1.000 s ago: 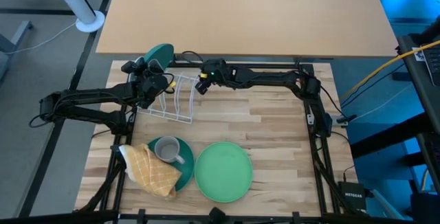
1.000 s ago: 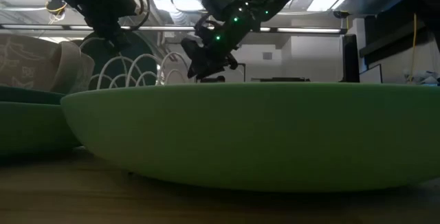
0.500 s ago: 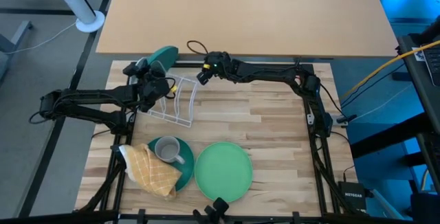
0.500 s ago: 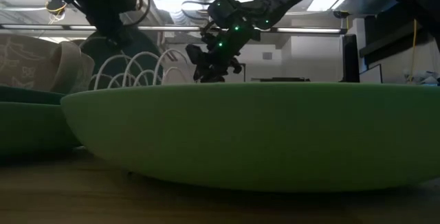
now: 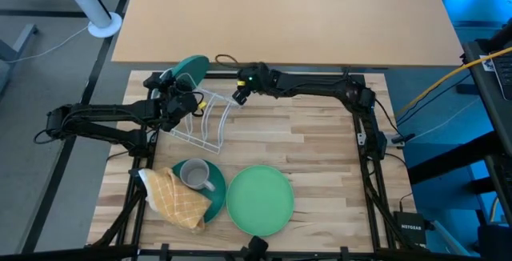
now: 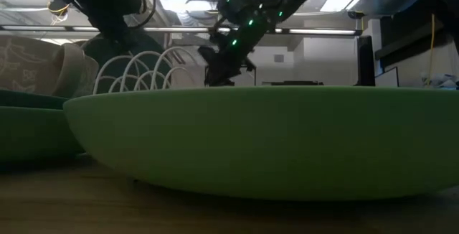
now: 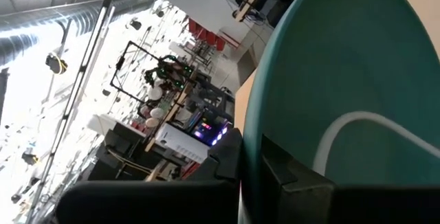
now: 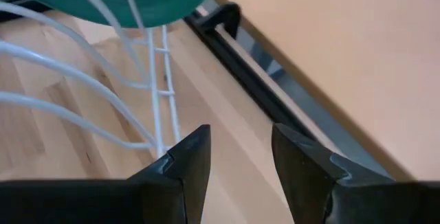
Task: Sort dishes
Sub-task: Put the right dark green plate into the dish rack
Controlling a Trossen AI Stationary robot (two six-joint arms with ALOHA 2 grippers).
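Left gripper (image 5: 178, 93): fingers clamped on the rim of a teal plate (image 5: 190, 66), held on edge at the rack (image 5: 205, 117). Right gripper (image 5: 238, 96): fingers apart, empty, beside the rack. Table front: green plate (image 5: 260, 199); mug (image 5: 194, 176) on another teal plate.

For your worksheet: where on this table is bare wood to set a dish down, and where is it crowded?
Free: the wood right of the light green plate and wire rack, toward the right frame rail. Crowded: front left, where mug, teal plate and checked cloth cluster.

The wire rack (image 5: 204, 117) stands far left on the desk (image 5: 320, 165). Near it, the mug (image 5: 193, 175) sits on a plate (image 5: 214, 201), cloth (image 5: 174, 197) left, another plate (image 5: 260, 199) right.
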